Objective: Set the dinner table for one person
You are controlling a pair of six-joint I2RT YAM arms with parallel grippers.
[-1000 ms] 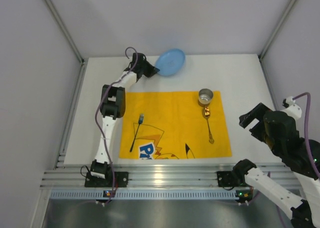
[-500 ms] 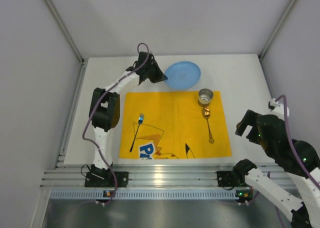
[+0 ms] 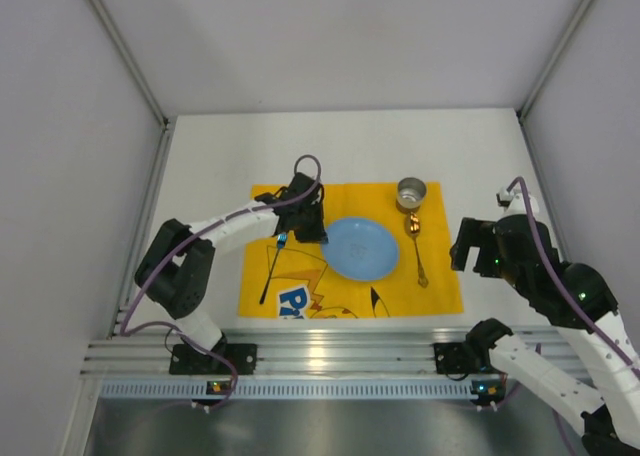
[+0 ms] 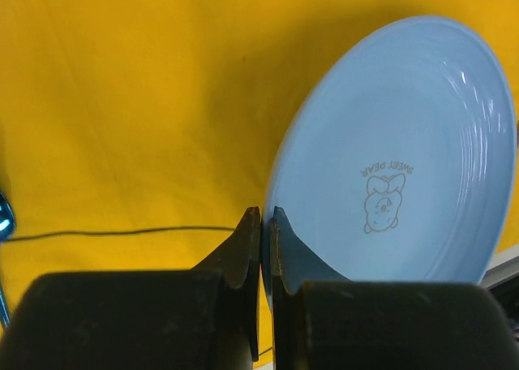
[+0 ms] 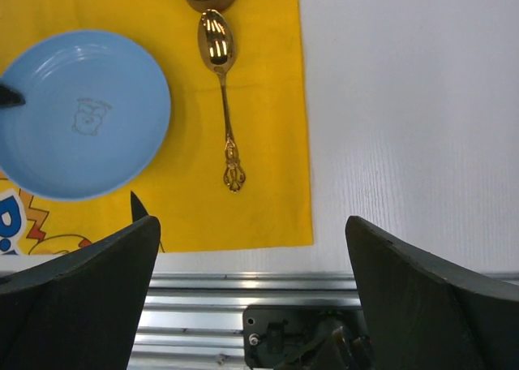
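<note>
A: Left gripper (image 4: 265,224), what did it show?

B: Its 2 jaws were clamped on the left rim of the blue plate (image 4: 389,151), with only the rim's thickness between them. The plate bore a small printed animal figure at its centre.

A: And the right gripper (image 5: 250,224)?

B: Its jaws stood wide apart and held nothing. It hung above the right edge of the yellow placemat (image 3: 350,201), facing down.

A: Where was the dinner table (image 3: 480,146)?

B: It was the white top under everything, with the aluminium rail (image 3: 330,351) along its near edge. The placemat lay flat on it, nearer the rail than the far edge.

A: What surrounded the plate?

B: 3 items, all on the placemat. A dark utensil with a blue end (image 3: 272,266) lay just left of the plate, close beside the left gripper. A gold spoon (image 5: 223,102) lay to the right, bowl pointing away, apart from the plate. A metal cup (image 3: 411,192) stood at the spoon's far end, in the far right corner. Whether the plate rested fully on the cloth could not be told.

A: The arms' poses?

B: The left arm was folded low, elbow out to the left, forearm reaching right across the placemat. The right arm was raised at the table's right side.
</note>
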